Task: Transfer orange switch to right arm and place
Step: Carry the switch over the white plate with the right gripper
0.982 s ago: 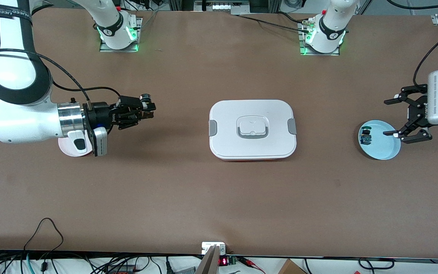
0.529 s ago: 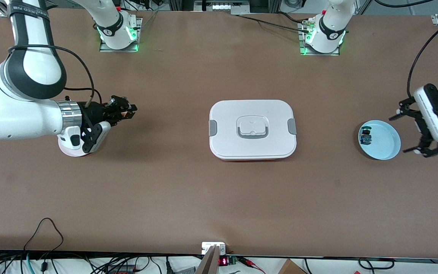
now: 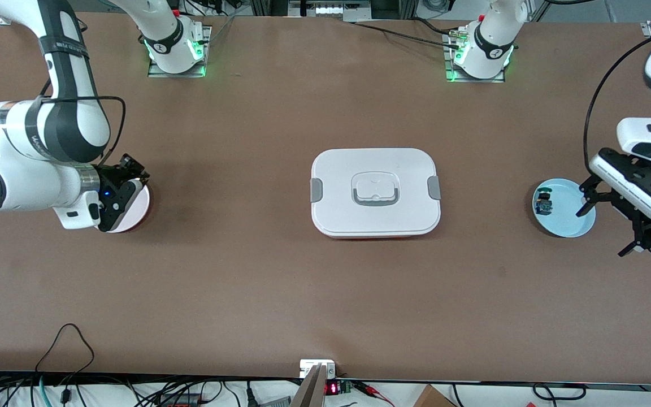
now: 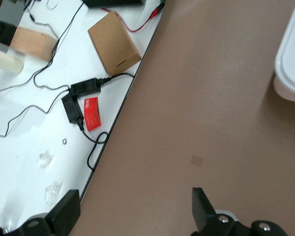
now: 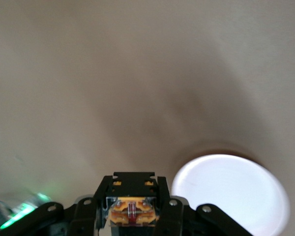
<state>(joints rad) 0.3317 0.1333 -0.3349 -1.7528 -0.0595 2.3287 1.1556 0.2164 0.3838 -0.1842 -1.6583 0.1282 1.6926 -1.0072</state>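
The orange switch [image 5: 132,210] is clamped between the black fingers of my right gripper [image 5: 132,199]; its orange block and metal contacts face the wrist camera. In the front view the right gripper [image 3: 132,168] hangs over the farther rim of a pale round plate [image 3: 135,210] toward the right arm's end of the table; the same plate [image 5: 231,194] shows beside the jaws in the right wrist view. The switch itself is hidden in the front view. My left gripper [image 3: 602,232] stands open and empty beside a light blue plate [image 3: 571,223]. In the left wrist view the left gripper [image 4: 132,216] has bare table between its fingers.
A white lidded container [image 3: 375,192] sits mid-table, its corner [image 4: 292,64] showing in the left wrist view. A small blue-bodied switch [image 3: 543,203] lies on the blue plate. Past the table's near edge lie cables and a cardboard box [image 4: 114,42].
The right arm has swung back from the middle of the table to the pale plate, the switch still in its jaws. The left gripper has drawn off the blue plate and turned.
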